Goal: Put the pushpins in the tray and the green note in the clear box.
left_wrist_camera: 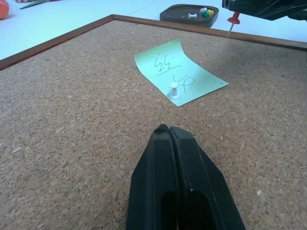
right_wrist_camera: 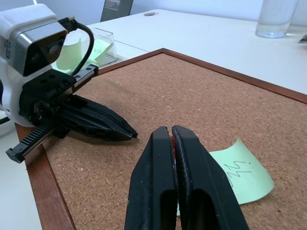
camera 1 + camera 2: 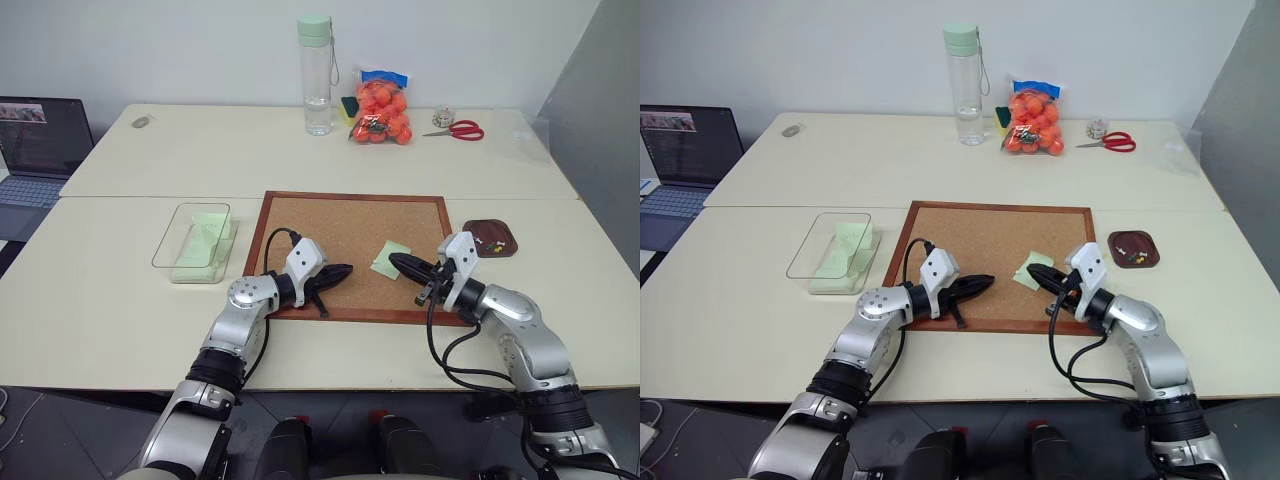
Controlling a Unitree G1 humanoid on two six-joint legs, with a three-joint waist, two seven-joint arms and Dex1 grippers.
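Pushpins are the job in hand: from the head views, the right gripper hovers over the corkboard near its right edge, just beside the green note, while the left gripper hangs clenched and empty by the board's near-left corner. More green paper lies in the clear box left of the board; the tray sits off its right edge.

The left wrist view adds what those lack: a white pushpin pinning the note, and a red pushpin clamped in the right jaws, probably bound for the tray.

The right wrist view shows a red sliver between its closed fingers.
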